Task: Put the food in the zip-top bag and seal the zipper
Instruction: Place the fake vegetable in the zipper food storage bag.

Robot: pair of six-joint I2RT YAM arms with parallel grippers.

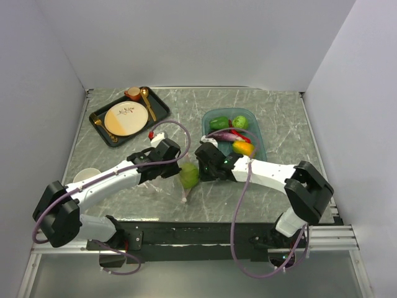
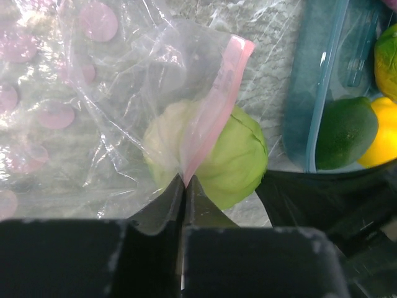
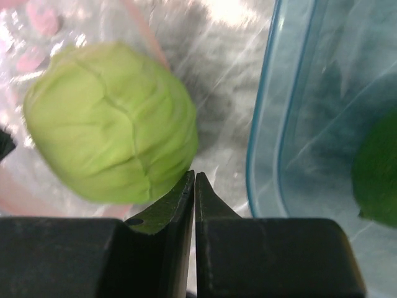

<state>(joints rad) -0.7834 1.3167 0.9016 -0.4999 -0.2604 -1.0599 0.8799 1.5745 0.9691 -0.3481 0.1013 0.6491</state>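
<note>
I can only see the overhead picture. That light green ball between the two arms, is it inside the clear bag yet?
Observer: Partly. The left wrist view shows the green ball at the mouth of the bag, one side behind film, the other bare.
Visitor: Is anything holding the bag?
Observer: Yes, the left tool is shut on the pink strip.
Visitor: And the right one?
Observer: The right tool is shut on nothing; the ball lies just past its tips.

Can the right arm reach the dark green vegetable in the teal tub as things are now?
Probably yes. The open teal tub stands right beside the right gripper, and nothing covers the dark green vegetable in it. The jaws are shut, so they must open first.
</note>
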